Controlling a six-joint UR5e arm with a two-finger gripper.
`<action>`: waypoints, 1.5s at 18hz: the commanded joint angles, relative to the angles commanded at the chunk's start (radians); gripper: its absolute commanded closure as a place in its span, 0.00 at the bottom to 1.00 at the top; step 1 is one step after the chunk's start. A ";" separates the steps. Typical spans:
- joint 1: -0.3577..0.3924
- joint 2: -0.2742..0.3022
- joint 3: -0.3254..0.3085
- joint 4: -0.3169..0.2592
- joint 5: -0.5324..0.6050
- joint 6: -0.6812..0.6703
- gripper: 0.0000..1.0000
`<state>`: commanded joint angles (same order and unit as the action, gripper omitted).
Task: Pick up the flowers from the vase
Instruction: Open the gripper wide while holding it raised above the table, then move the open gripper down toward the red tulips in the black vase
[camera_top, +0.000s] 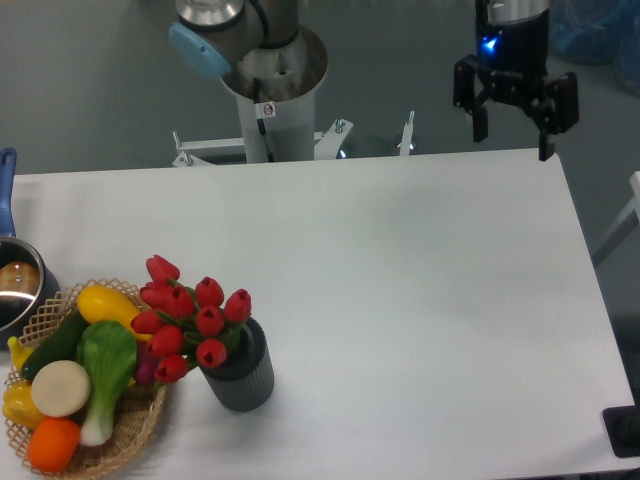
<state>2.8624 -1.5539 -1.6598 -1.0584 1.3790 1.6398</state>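
Note:
A bunch of glossy red tulip flowers (185, 315) with green stems stands in a small dark grey ribbed vase (243, 372) near the table's front left. The blooms lean to the left, over the basket's rim. My gripper (513, 140) hangs far off at the back right, above the table's far edge. Its two dark fingers point down and stand apart, open, with nothing between them.
A wicker basket (120, 438) of yellow, green, white and orange vegetables sits right beside the vase at the front left. A metal pot (18, 290) with a blue handle (6, 190) is at the left edge. The arm's base column (272, 95) rises behind the table.

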 joint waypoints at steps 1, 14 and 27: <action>0.000 0.000 0.000 0.002 0.000 0.002 0.00; 0.080 0.002 -0.093 0.152 -0.420 -0.340 0.00; 0.026 -0.037 -0.057 0.183 -0.540 -0.575 0.00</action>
<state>2.8886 -1.5907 -1.7165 -0.8759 0.8391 1.0646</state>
